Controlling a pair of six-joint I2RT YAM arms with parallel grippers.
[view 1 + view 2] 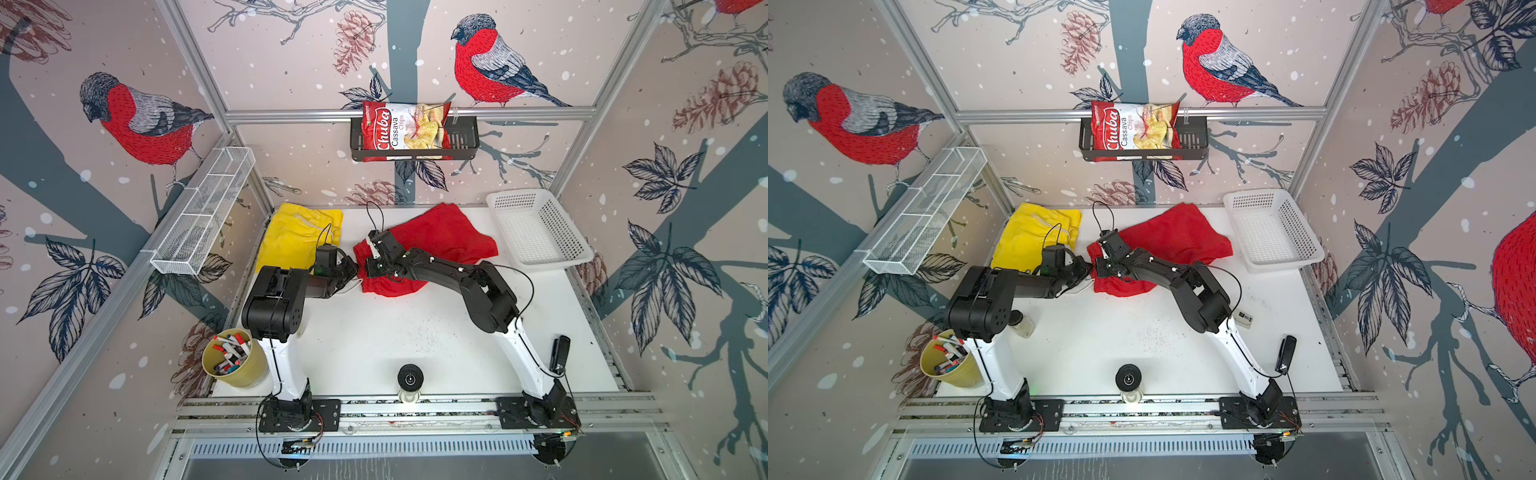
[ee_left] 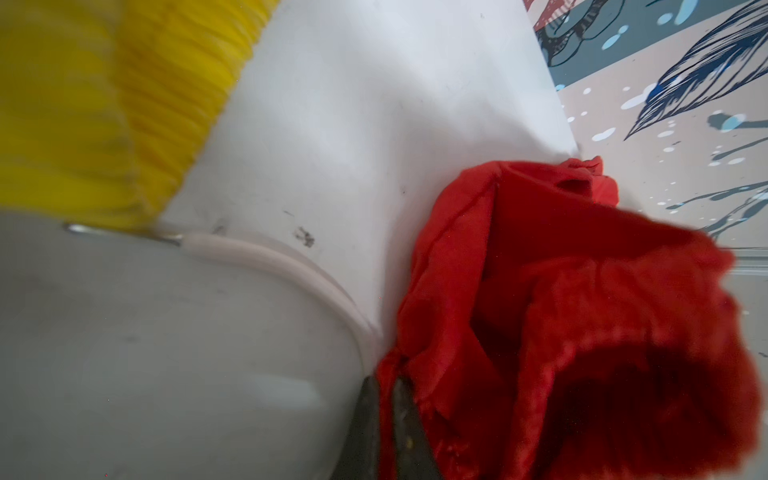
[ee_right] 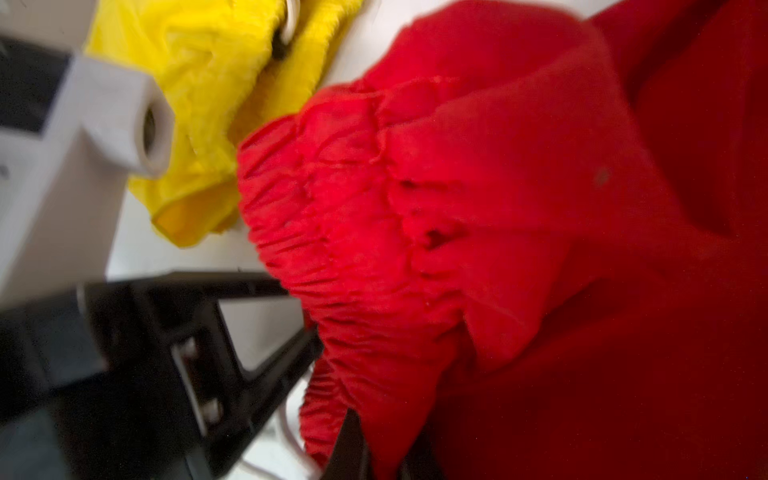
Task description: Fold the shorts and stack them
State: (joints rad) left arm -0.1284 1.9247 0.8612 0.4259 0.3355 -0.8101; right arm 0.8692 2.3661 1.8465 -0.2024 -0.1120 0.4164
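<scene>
Both the left jaws and the right jaws are pinched shut on the waistband of the red shorts (image 1: 449,237), crumpled at the worktop's (image 1: 374,332) twelve o'clock, likely to stretch it flat for folding, while the yellow shorts (image 1: 291,241) lie at ten o'clock.

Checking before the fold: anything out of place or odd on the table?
The red shorts are bunched mid-table, not flat, with the left tool and right tool shut on the waistband. Dark specks dot the table. The yellow shorts lie flatter.
</scene>
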